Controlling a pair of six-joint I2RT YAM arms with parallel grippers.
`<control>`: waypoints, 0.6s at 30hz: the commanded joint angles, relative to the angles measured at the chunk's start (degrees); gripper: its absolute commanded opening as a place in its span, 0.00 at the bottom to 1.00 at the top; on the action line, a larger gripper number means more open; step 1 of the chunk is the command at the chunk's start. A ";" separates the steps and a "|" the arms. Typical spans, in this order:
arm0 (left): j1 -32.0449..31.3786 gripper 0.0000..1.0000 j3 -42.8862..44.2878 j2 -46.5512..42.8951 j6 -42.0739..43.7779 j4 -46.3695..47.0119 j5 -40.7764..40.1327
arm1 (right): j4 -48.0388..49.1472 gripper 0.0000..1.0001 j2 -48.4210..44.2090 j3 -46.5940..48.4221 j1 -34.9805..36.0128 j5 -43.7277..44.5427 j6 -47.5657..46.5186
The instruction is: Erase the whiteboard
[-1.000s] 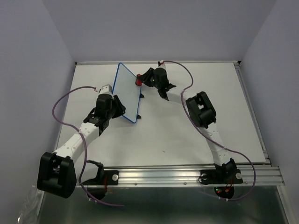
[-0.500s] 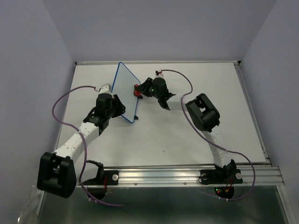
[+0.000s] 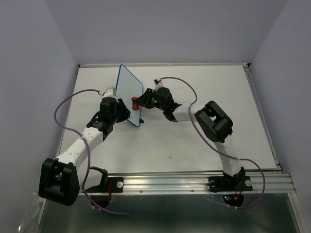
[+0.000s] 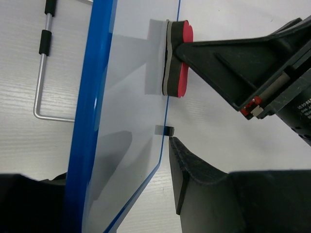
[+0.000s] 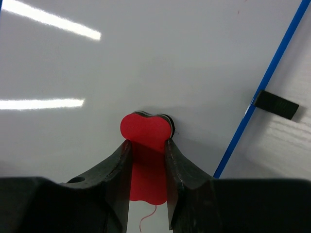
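Whiteboard (image 3: 130, 94) stands on edge, tilted, toward 11 o'clock on the table (image 3: 204, 141) in the top view. Left gripper (image 3: 121, 112) is narrowed onto its 6 o'clock rim, propping it up. Right gripper (image 5: 148, 158) is clamped on the red eraser (image 4: 176, 58), pad flat against the board's 3 o'clock face.

Risks:
- Too hard a push pivots the board or slips it from the left jaws (a one-edge hold).
- A stroke toward the blue rim runs the pad off.
- The eraser may twist in its clamp.

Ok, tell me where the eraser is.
Top view, left of centre: the eraser, clamped in the right gripper, presses against the raised whiteboard the left gripper holds.
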 commanded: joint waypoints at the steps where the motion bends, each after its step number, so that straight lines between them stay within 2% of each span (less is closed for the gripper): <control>1: -0.32 0.48 1.32 -0.63 0.41 1.68 0.49 | 1.59 0.09 -4.91 -5.35 1.50 -2.78 0.62; 5: -0.32 0.48 1.32 -1.15 0.23 1.59 0.49 | 1.58 0.09 -6.32 -9.50 3.52 -2.51 0.36; 13: -0.32 0.48 0.79 -1.86 -0.03 1.51 0.49 | 0.62 0.09 -6.76 -10.13 7.30 -3.22 -1.57; 17: -0.32 0.48 0.70 -1.69 -0.38 1.59 0.49 | 1.05 0.10 -7.46 -11.44 7.30 3.98 1.50; 18: -0.32 0.48 0.70 -1.68 -0.47 1.59 0.49 | 3.75 0.10 -7.20 -11.79 7.30 5.04 2.46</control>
